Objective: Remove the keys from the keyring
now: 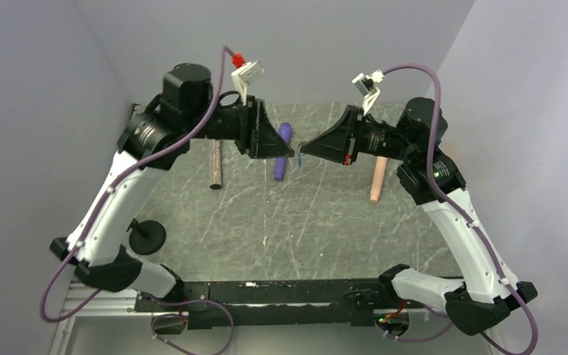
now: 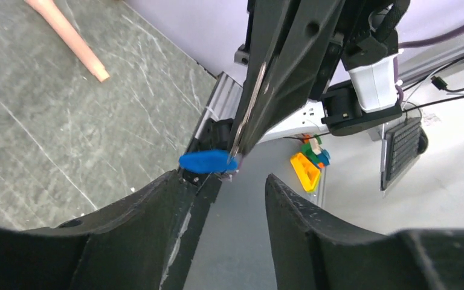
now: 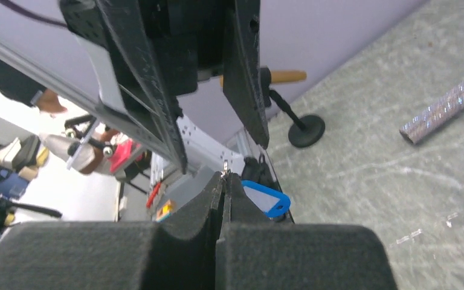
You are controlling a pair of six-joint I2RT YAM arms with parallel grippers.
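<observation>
My right gripper [image 1: 302, 149] is shut, and in the right wrist view [image 3: 224, 176] it pinches a tiny bit of grey metal [image 3: 225, 162] at its tips. I cannot tell whether that metal is the ring or the keys. The keyring's blue tag [image 3: 266, 199] hangs just beside the shut fingers, raised above the table. It also shows in the left wrist view [image 2: 208, 161] and as a blue speck in the top view [image 1: 298, 160]. My left gripper [image 2: 242, 179] is open and empty, its fingertips just short of the tag, facing the right gripper.
A purple wand [image 1: 281, 151] lies behind the grippers. A peach cylinder [image 1: 376, 182] lies to the right and a glittery tube [image 1: 215, 166] to the left. A black round-based stand [image 1: 146, 236] sits near the left arm. Grey walls close in the table.
</observation>
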